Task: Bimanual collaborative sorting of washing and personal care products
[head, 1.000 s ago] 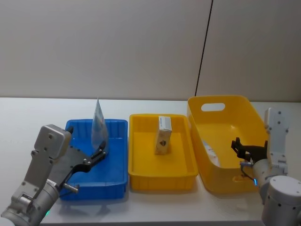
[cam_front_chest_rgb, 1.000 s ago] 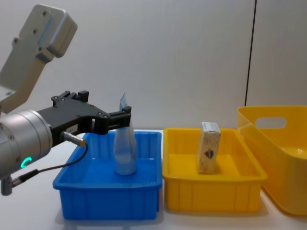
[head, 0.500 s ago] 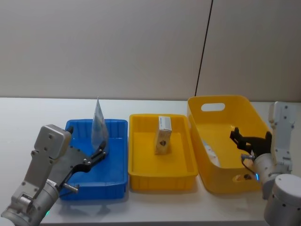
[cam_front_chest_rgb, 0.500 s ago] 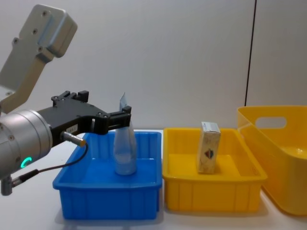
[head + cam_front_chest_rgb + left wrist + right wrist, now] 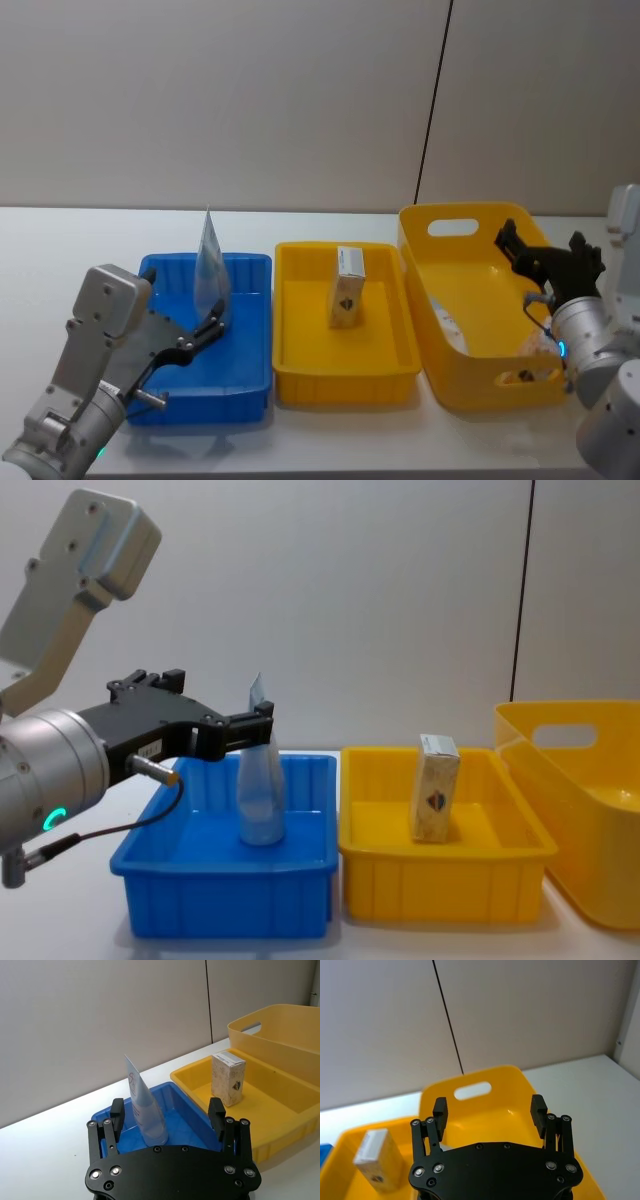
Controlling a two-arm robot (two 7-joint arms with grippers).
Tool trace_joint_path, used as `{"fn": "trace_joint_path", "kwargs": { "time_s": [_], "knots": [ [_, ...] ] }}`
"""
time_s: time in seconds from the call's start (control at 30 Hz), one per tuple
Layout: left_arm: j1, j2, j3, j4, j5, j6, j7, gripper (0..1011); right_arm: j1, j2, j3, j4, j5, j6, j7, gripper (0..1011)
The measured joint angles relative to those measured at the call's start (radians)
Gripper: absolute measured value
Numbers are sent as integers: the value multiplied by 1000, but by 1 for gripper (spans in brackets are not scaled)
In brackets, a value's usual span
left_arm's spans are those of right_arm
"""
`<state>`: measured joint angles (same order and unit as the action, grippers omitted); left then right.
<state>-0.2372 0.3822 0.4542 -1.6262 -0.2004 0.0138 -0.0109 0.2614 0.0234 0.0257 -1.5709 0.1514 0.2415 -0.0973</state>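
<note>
Watch your left gripper [image 5: 167, 1115] first: its fingers stand spread wide on either side of the pouch [image 5: 211, 268], holding nothing, and the pouch stands upright on a narrow base in the blue bin [image 5: 160, 270]. If you pull the arm out crookedly, a finger could brush the pouch and tip it flat or against the bin wall; from the chest view the fingertip sits very close to the pouch's upper part, and you cannot tell whether it touches. Your right gripper [image 5: 545, 258] is also spread wide and empty, hovering above the deep yellow tub [image 5: 480, 215] near its far right rim; if you send it down steeply for the next item, a finger may strike the rim or wall and shove the tub along the table. A pale object [image 5: 447, 326] lies low against the tub's left inner wall, too little of it visible to name, and a grasp that close to the wall will likely be awkward. In the middle, the shallow yellow tray [image 5: 300, 385] holds one cream box [image 5: 346, 287] standing upright toward the far end, emblem facing you.
</note>
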Motion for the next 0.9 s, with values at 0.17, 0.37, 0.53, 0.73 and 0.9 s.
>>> {"fn": "trace_joint_path", "kwargs": {
  "time_s": [0.17, 0.37, 0.53, 0.73, 0.9],
  "knots": [
    [0, 0, 0, 0, 0, 0, 0, 1001, -2, -2, 5, -15, 11, -13, 13, 1003],
    [0, 0, 0, 0, 0, 0, 0, 1001, -15, 11, -5, -23, 16, -21, 19, 1003],
    [0, 0, 0, 0, 0, 0, 0, 1001, -45, 47, -35, -43, 30, -44, 37, 1003],
    [0, 0, 0, 0, 0, 0, 0, 1001, -94, 104, -81, -75, 52, -78, 63, 1003],
    [0, 0, 0, 0, 0, 0, 0, 1002, -132, 147, -116, -101, 70, -105, 85, 1004]
  ]
}}
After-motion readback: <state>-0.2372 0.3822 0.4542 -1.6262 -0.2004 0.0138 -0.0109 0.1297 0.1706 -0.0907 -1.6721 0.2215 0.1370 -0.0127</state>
